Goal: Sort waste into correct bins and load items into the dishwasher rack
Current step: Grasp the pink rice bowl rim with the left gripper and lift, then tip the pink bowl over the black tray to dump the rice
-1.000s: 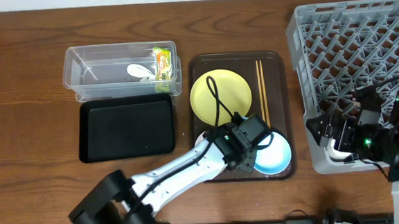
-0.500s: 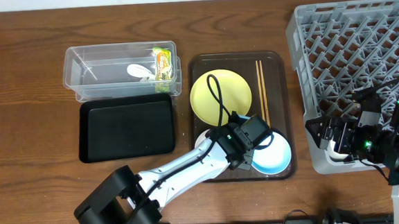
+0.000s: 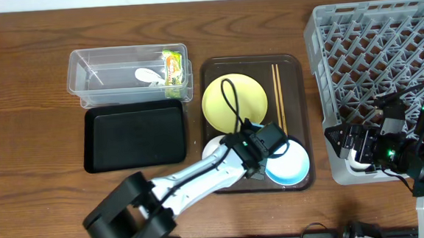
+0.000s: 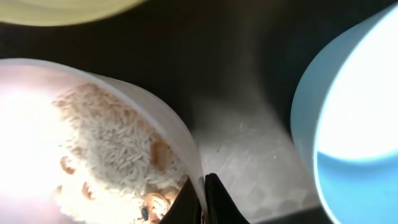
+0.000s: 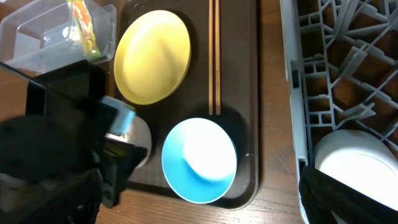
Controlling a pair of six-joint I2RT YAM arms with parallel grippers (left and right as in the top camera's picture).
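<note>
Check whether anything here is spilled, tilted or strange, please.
Nothing looks spilled or broken. Only one point: the white bowl on the brown tray holds loose rice, and the left tool grips its rim, so a tilt could scatter it.

No word, brand, number or sign can be read anywhere: the only print is the coloured pattern on the green-and-yellow snack wrapper (image 3: 173, 66) lying in the clear tub (image 3: 102, 78) at the upper left of the overhead view, too small and blurred to make out a letter.
</note>
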